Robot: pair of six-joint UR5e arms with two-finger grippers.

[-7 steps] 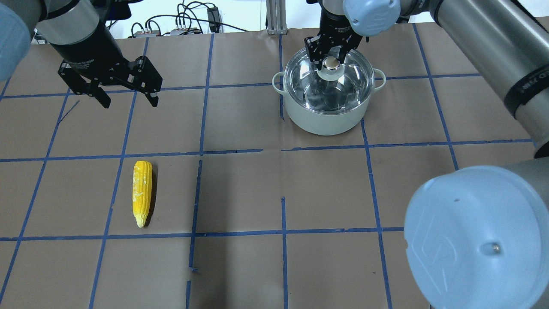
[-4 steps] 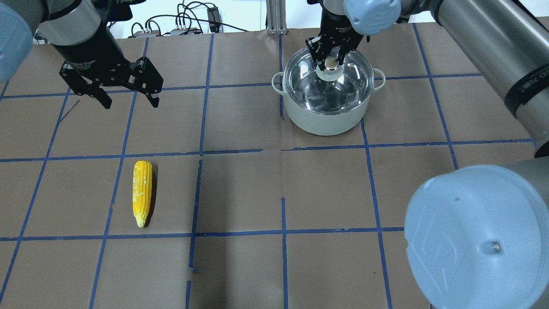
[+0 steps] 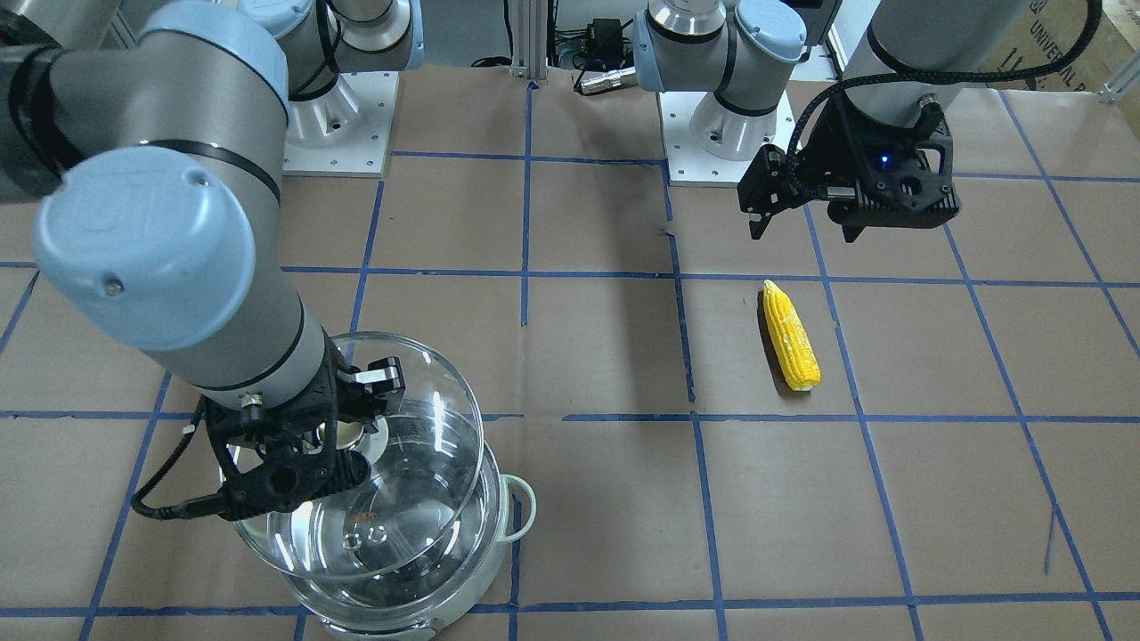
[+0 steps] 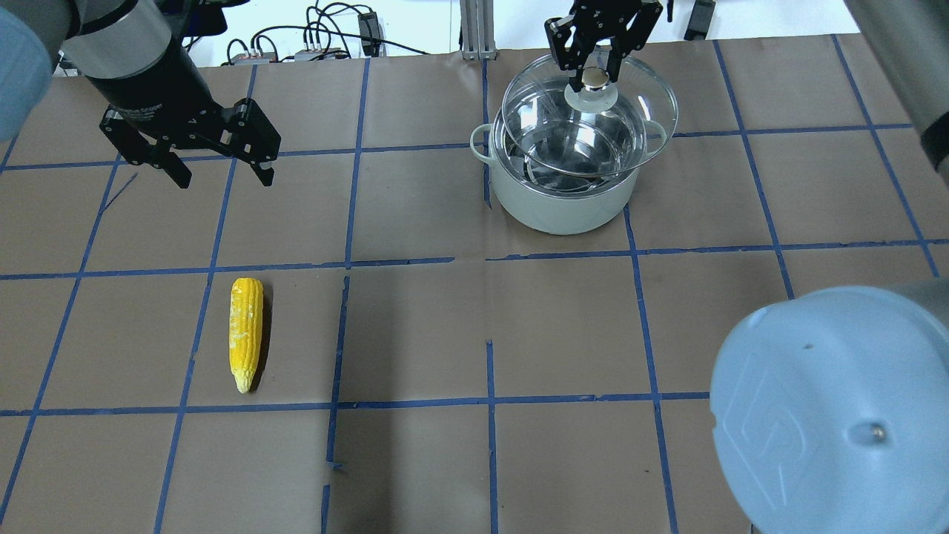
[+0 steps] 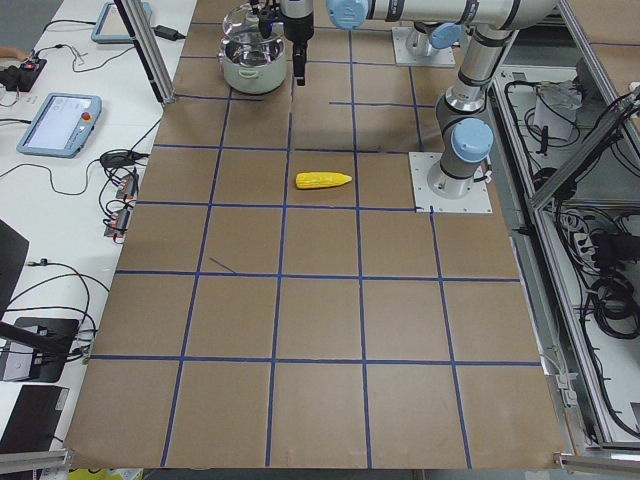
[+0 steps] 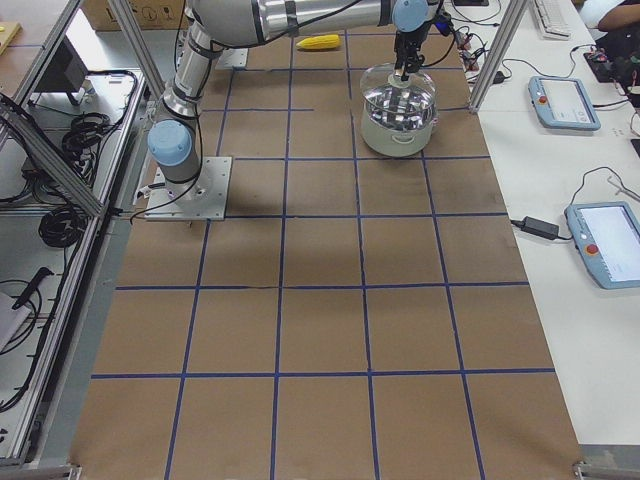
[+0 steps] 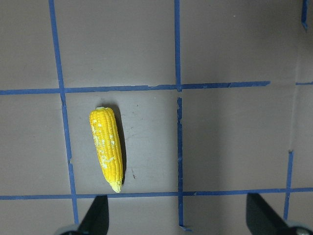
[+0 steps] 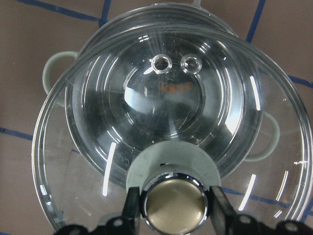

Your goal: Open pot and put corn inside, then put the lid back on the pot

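Note:
The mint-green pot (image 4: 556, 200) stands at the far right of the table; it also shows in the front view (image 3: 499, 543). My right gripper (image 4: 593, 73) is shut on the knob of the clear glass lid (image 4: 637, 96) and holds it lifted above the pot, tilted. In the right wrist view the fingers (image 8: 132, 205) clamp the knob, with the lid (image 8: 88, 161) over the pot (image 8: 56, 68). The yellow corn (image 4: 245, 334) lies on the table at the left, also in the front view (image 3: 791, 336) and the left wrist view (image 7: 106, 147). My left gripper (image 4: 222, 174) is open, hovering beyond the corn.
Brown paper with blue tape grid lines (image 4: 489, 259) covers the table. Cables and boxes (image 4: 319, 41) lie beyond the far edge. My right arm's elbow joint (image 4: 830, 415) fills the near right corner of the overhead view.
My right gripper has lifted the lid off the pot and raised it, tilted, toward the far side. The left gripper and the corn have not moved.

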